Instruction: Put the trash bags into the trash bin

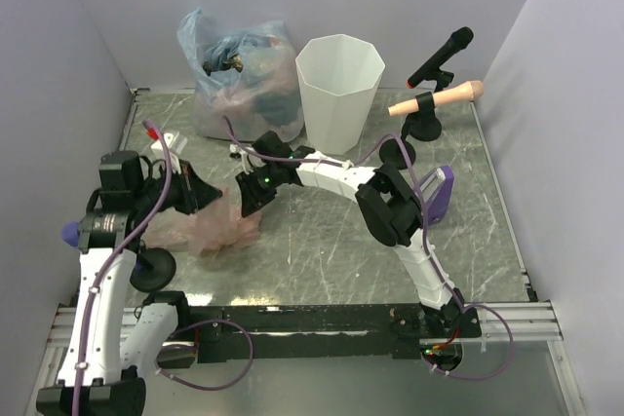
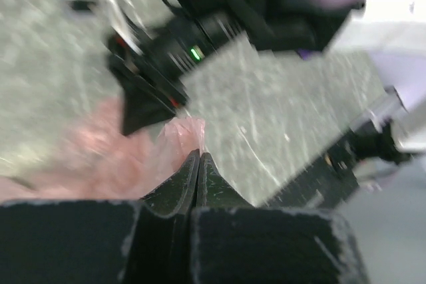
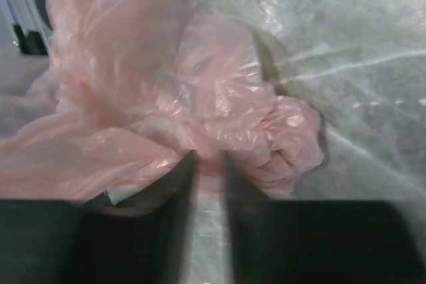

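Note:
A crumpled pink trash bag lies on the grey table left of centre, between both grippers. My left gripper is above its middle; in the left wrist view its fingers are pressed together with the pink film rising from their tips. My right gripper comes down on the bag's right side. Its jaws stand a narrow gap apart, with bunched pink plastic at the tips. The white faceted trash bin stands upright at the back centre. A stuffed clear-bluish bag sits to the bin's left.
A black microphone on a stand and a tan handle are at the back right. A purple object lies beside the right arm. White walls close in the left, back and right sides.

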